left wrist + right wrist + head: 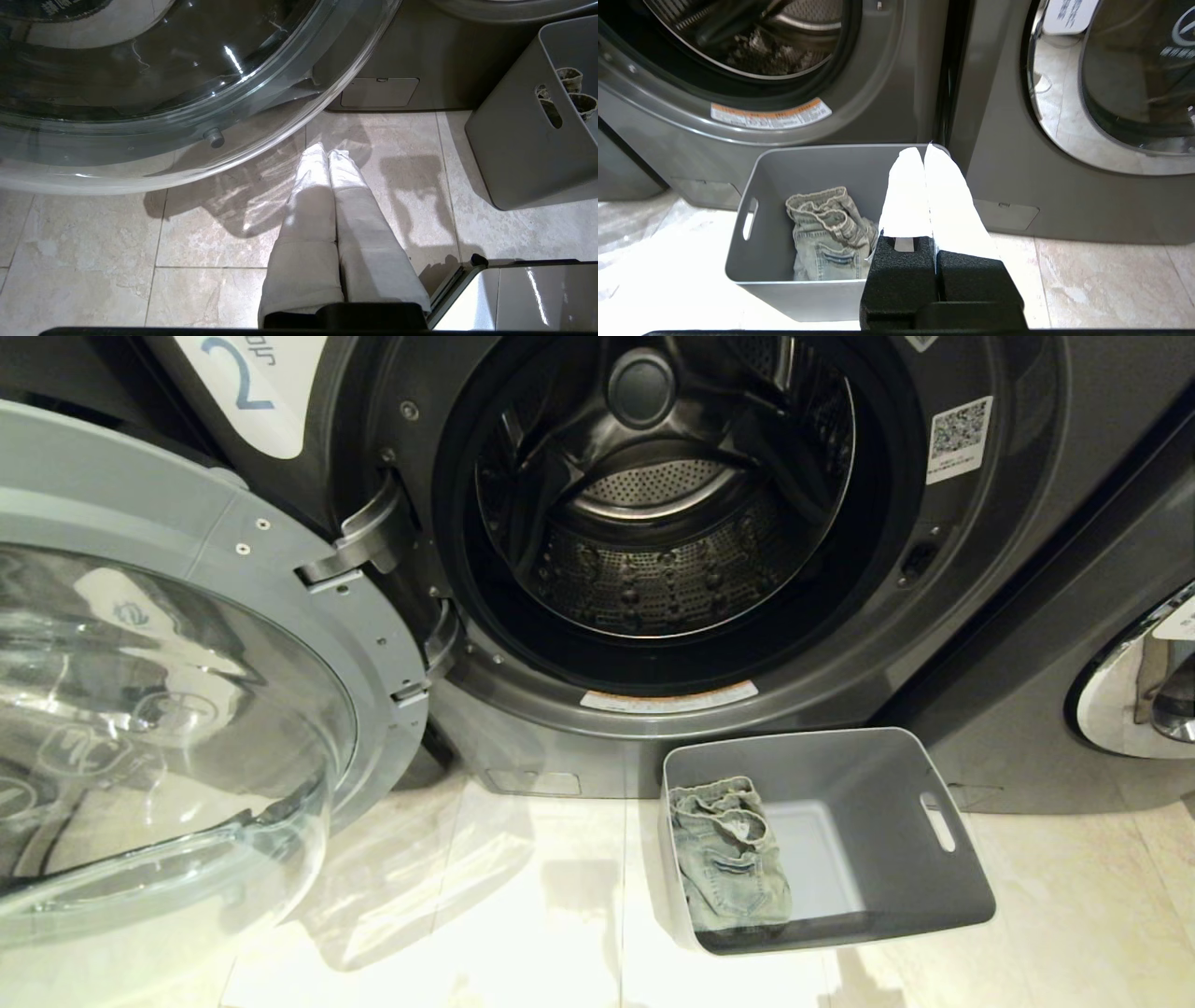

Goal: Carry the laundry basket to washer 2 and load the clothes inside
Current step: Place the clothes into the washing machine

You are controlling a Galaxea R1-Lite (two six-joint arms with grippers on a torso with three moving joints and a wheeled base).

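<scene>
The grey laundry basket (934, 784) stands on the floor just in front of washer 2 (896, 616), below the right side of its open drum (653, 569). The pale denim clothes (728, 859) lie bunched against the basket's left wall. In the right wrist view my right gripper (923, 151) is shut and empty, above the basket (756, 261) with the clothes (826, 233) beside its fingers. My left gripper (328, 150) is shut and empty over the floor, left of the basket (514, 154). Neither arm shows in the head view.
The washer's round glass door (168, 709) hangs wide open on the left, reaching low over the floor. A second machine (1120, 579) with a shut door stands right of the basket. Pale floor tiles (523, 915) lie in front.
</scene>
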